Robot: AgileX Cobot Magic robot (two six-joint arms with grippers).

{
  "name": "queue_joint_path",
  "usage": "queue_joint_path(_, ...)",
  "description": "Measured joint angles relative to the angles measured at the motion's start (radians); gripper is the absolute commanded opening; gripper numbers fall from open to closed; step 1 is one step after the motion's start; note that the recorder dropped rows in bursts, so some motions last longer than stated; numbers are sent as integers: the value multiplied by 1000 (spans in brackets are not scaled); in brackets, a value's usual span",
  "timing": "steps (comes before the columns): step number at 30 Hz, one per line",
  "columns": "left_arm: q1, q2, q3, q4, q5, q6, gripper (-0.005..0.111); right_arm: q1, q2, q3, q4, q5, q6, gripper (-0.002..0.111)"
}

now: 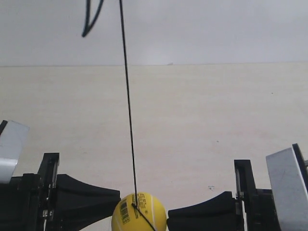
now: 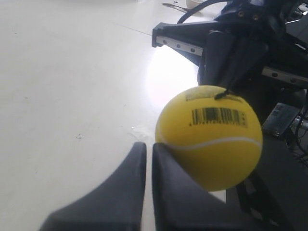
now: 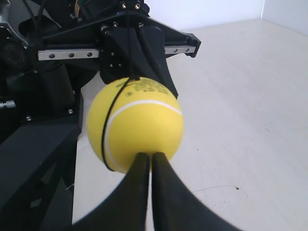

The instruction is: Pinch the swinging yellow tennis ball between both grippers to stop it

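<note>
The ball (image 1: 138, 212) is seen low over the worktop (image 1: 202, 120), apparently pinched between left tool (image 2: 148, 145) and right tool (image 3: 150, 155), each shut to a slit, nothing gripped. Little is judged left.

Robotics lab bench: pale wood tabletop (image 1: 202, 125), plain white wall (image 1: 216, 29), bare bolted arm rails (image 3: 67, 54).

The ball (image 1: 139, 211) hangs on its string (image 1: 127, 96) over the tabletop (image 1: 216, 120), well off its far edge. The left pincer (image 2: 145, 147) and right pincer (image 3: 150, 156) touch its opposite sides.
</note>
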State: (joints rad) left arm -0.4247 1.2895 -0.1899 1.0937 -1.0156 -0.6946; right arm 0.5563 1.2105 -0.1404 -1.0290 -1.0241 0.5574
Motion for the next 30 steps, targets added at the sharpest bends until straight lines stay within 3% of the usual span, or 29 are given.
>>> queue_joint_path(30, 0, 1, 56, 49, -91, 58, 5, 0, 0, 0, 23, -10, 0, 0)
